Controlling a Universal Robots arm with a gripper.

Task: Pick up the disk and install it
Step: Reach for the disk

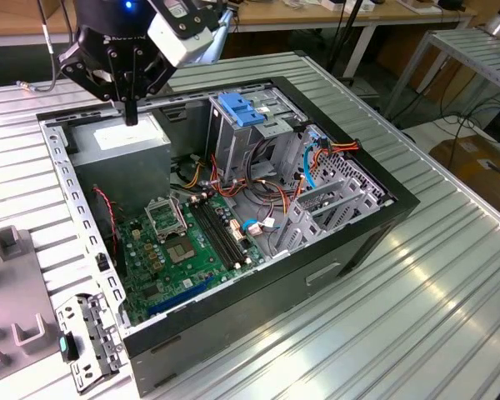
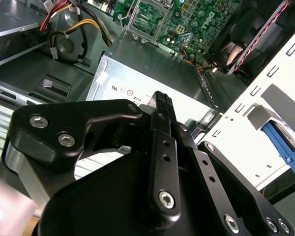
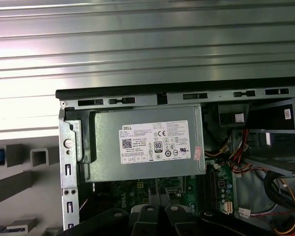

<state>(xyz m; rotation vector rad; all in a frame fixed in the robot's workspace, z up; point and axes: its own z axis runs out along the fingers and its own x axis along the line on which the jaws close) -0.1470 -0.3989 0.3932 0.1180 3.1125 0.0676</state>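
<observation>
While fully closed and empty, claw point(image 1: 131, 119) above power supply point(image 1: 121, 137), disk point(image 2: 284, 147) apart beyond case wall point(image 2: 246, 120).

The claw point(image 1: 131, 118) hangs over the box point(image 1: 108, 150) inside the case point(image 1: 233, 321).

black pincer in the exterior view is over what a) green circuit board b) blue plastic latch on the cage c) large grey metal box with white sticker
c: the black pincer points straight down over the large grey metal box with white sticker.
</observation>
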